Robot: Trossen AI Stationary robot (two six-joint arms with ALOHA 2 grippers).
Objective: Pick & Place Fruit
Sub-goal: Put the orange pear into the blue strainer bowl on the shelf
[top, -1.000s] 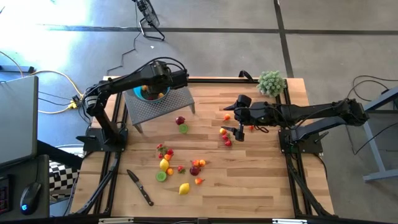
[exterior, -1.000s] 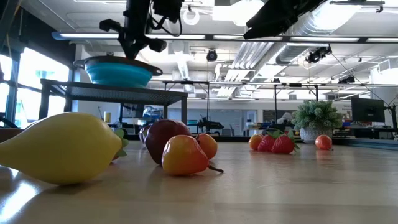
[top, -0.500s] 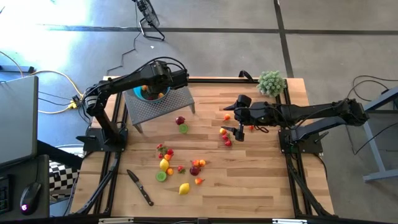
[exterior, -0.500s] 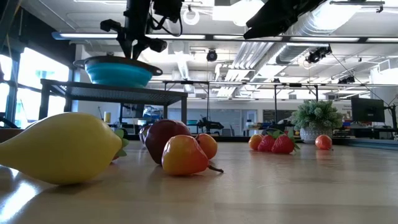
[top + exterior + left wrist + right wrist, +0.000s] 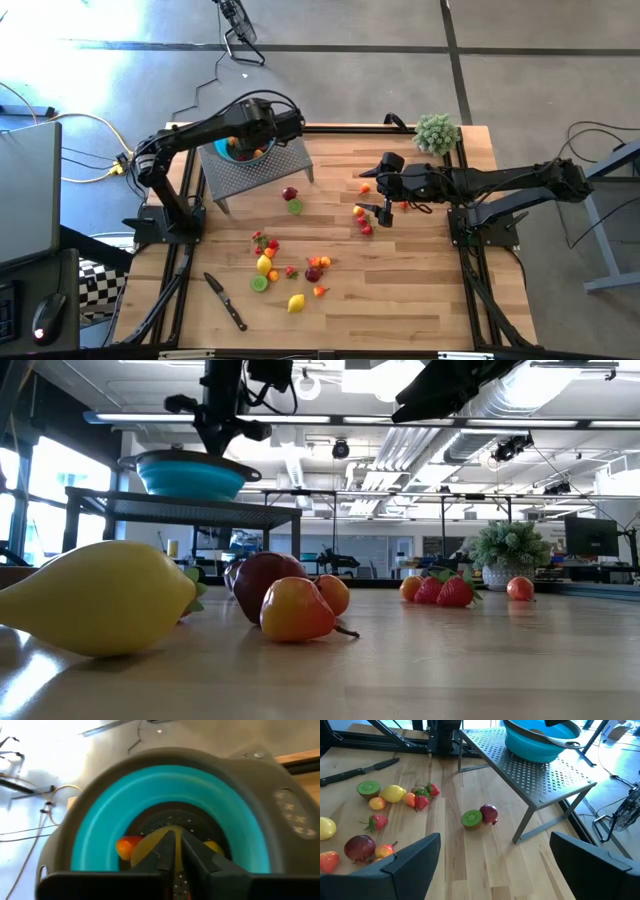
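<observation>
Fruit axis: the big yellow plastic lemon lies lengthwise, left to right, across the near table.
Fruit look: small glossy toy fruits, scattered mid-table; some in the teal bowl on the grey perforated metal stand.
My left pincer: closed, empty, over the bowl's fruit.
My right pincer: wide open, holding nothing.

No legible text, label, brand, number or sign appears in any view.
</observation>
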